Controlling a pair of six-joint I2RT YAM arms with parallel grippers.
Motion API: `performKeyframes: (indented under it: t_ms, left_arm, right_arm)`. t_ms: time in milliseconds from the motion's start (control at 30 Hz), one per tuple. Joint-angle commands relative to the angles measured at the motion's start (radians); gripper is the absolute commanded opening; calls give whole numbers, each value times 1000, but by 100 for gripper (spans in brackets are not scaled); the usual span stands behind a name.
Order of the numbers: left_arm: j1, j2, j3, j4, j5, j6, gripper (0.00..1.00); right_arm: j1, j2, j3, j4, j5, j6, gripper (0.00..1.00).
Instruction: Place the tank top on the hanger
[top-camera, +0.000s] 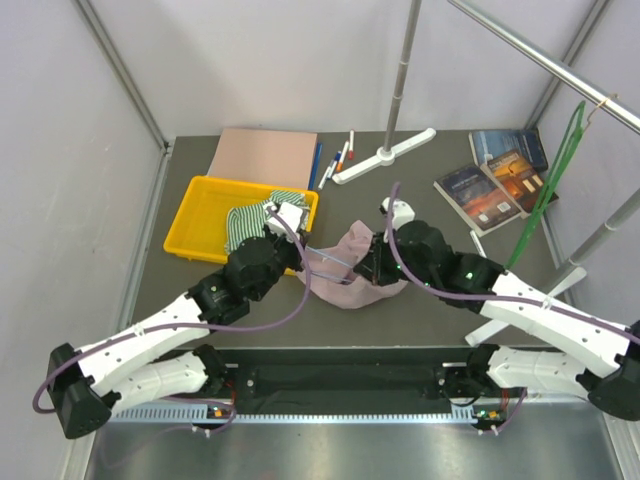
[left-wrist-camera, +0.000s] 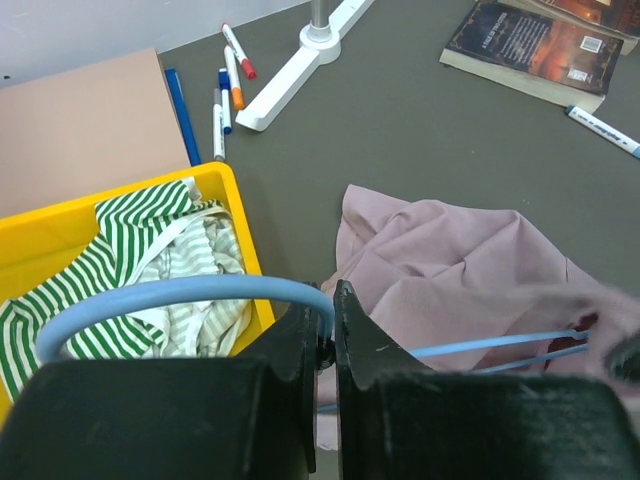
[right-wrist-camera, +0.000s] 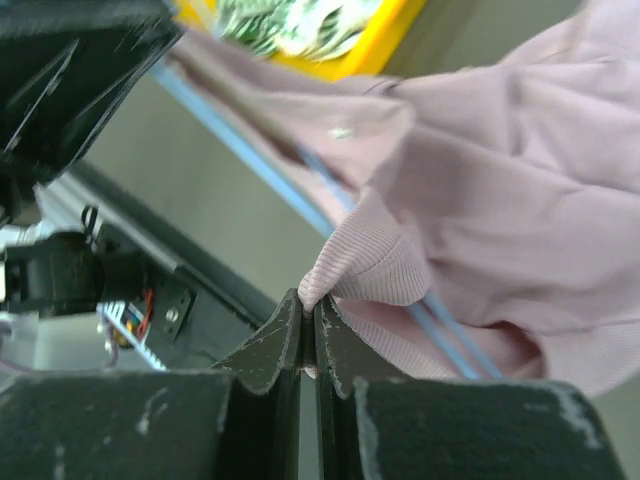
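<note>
The pink-mauve tank top (top-camera: 345, 272) lies bunched at the table's middle, also in the left wrist view (left-wrist-camera: 450, 270) and the right wrist view (right-wrist-camera: 500, 190). The light-blue wire hanger (left-wrist-camera: 190, 292) has its hook curving out of my left gripper (left-wrist-camera: 331, 305), which is shut on the wire at the hook's base; its arms (left-wrist-camera: 500, 345) run under the fabric. In the top view the left gripper (top-camera: 287, 238) sits left of the garment. My right gripper (right-wrist-camera: 307, 305) is shut on a ribbed edge of the tank top; in the top view it (top-camera: 372, 262) is at the garment's right.
A yellow tray (top-camera: 200, 215) holds a green-and-white striped cloth (top-camera: 250, 222) at left. A pink board (top-camera: 262, 157), markers (top-camera: 335, 160), and a white rack base (top-camera: 385, 155) with its pole stand behind. Books (top-camera: 495, 180) and a green hanger (top-camera: 545, 190) are at the right.
</note>
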Motion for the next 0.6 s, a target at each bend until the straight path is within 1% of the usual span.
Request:
performKeyframes:
  t_ms: [0, 67, 133, 167, 200, 300, 400, 433, 567]
  left_arm:
    - [-5, 18, 33, 101, -2, -9, 0]
    - [-3, 22, 42, 103, -6, -12, 0]
    - [-3, 16, 54, 111, -16, -28, 0]
    - [-3, 1, 56, 118, -16, -29, 0]
    - [-3, -5, 57, 121, -13, -28, 0]
    - [5, -21, 79, 91, -1, -23, 0]
    - [18, -27, 102, 48, 25, -26, 0]
    - [23, -30, 105, 42, 34, -29, 0]
    - [28, -47, 111, 31, 155, -39, 0]
  right_arm:
    - [93, 66, 76, 79, -2, -14, 1]
    - [136, 86, 97, 67, 14, -16, 5]
    - [159, 101, 120, 50, 30, -22, 20]
    - [162, 98, 126, 32, 50, -33, 30]
    - [170, 82, 135, 25, 57, -36, 52]
    - [173, 14, 143, 7, 67, -56, 74]
    - [173, -55, 160, -39, 94, -73, 87]
    - [173, -66, 163, -48, 100, -79, 88]
    - [172, -119, 163, -100, 152, -119, 89]
